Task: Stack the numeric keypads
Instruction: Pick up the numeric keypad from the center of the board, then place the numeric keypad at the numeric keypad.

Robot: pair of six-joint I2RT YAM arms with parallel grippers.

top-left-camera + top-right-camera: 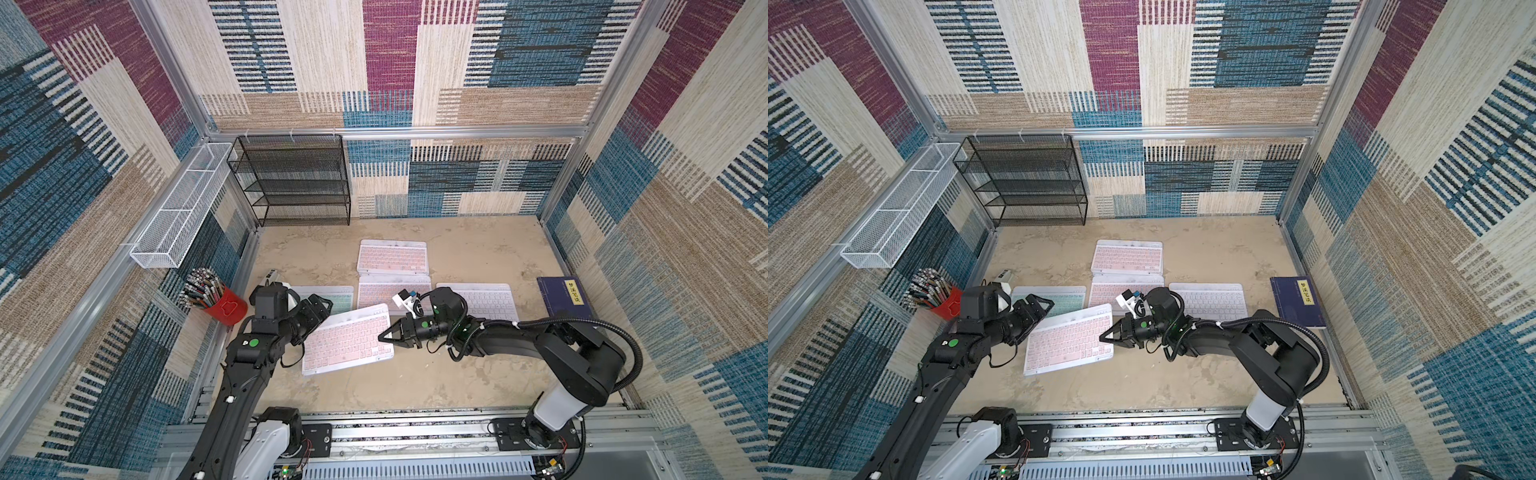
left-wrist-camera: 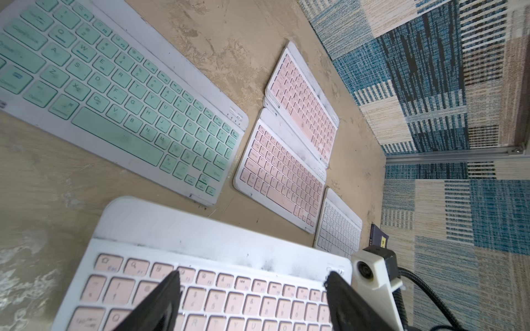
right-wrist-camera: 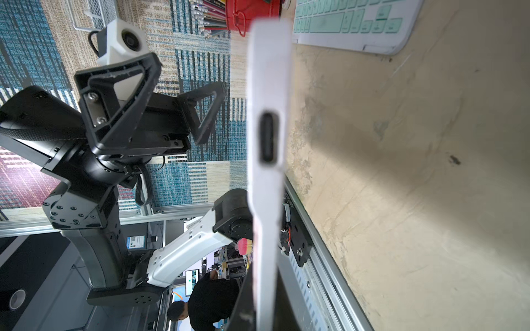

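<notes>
Item under handling: the pink keypad at front centre of the desk. It sits tilted, its right edge raised clear of the surface; the right wrist view shows that edge end-on with shadow beneath.

The right arm has its jaws clenched on that right edge, thin frame pinched flat between them. I judge this grip was chosen because a thin slab lying flat offers no other purchase than a short side.

The left arm comes in from the opposite end. Its jaws stand released and wide over the keys at the keypad's left end, as its wrist view shows, closed on nothing. I read this as a support hand, placed to steady or take the free end.

Remaining keypads, all flat on the desk behind:
- Mint keypad, left.
- Middle pink keypad, centre.
- Rear pink keypad, just behind it. It appears to rest on another frame, though the layered edge is too thin for me to confirm.
- White keypad, right.

Not part of the work: the blue book at the right wall and the red pen cup at the left.

Assessment: stacking is early, with most keypads lying singly.
</notes>
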